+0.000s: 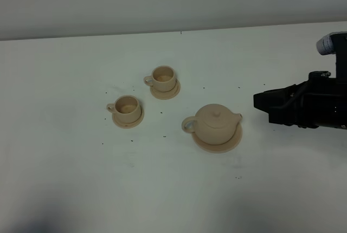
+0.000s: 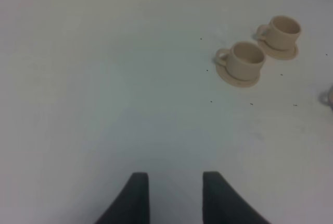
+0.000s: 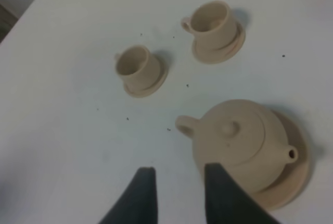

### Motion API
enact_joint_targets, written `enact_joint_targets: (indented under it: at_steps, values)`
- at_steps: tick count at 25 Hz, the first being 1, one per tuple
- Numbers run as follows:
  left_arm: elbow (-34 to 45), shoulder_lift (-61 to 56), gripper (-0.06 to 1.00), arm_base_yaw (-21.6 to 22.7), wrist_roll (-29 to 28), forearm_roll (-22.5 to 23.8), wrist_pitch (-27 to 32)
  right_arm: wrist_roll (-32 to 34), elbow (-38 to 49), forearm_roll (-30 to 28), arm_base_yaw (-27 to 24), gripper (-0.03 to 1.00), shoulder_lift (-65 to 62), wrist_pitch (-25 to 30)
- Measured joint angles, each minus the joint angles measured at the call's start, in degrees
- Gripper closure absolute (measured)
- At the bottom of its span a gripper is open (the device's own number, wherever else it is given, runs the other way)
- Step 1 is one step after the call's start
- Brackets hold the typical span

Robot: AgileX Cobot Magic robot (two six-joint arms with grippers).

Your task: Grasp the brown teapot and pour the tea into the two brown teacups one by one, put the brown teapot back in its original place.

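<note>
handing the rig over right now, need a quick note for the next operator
Left claw: open, empty, over the table.
Right claw: open, empty, on the spout side of the brown teapot, not touching.
Teapot upright on its wide saucer; near teacup and far teacup stand left of it in the high view.
Done: no pour evident; cup contents unclear.
Left: grasp teapot, pour into each cup, set it back on the saucer.

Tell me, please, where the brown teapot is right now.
In the exterior high view, the brown teapot sits on its wide saucer right of centre, teacups to its left, right gripper to its right.
</note>
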Motion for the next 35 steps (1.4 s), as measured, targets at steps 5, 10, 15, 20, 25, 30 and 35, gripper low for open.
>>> enact_joint_targets:
  at_steps: [5,10,15,20,25,30,35]
  values:
    - [0.0,0.0,0.67,0.0,0.0,0.0,0.0,0.0,-2.0,-1.1,0.0,0.73,4.3,0.1]
    - [0.0,0.0,0.67,0.0,0.0,0.0,0.0,0.0,-5.6,-1.7,0.0,0.73,8.7,2.5]
    - [0.0,0.0,0.67,0.0,0.0,0.0,0.0,0.2,-9.0,-2.2,0.0,0.73,13.7,5.1]
    - [0.0,0.0,0.67,0.0,0.0,0.0,0.0,0.2,-12.5,-2.6,1.2,0.73,17.8,6.5]
    - [0.0,0.0,0.67,0.0,0.0,0.0,0.0,0.2,-17.9,-3.1,6.7,0.73,22.6,6.3]
    - [0.0,0.0,0.67,0.0,0.0,0.0,0.0,2.4,-24.5,-6.0,13.0,0.73,28.4,5.2]
    - [0.0,0.0,0.67,0.0,0.0,0.0,0.0,8.7,-31.4,-13.9,17.8,0.73,32.6,4.7]
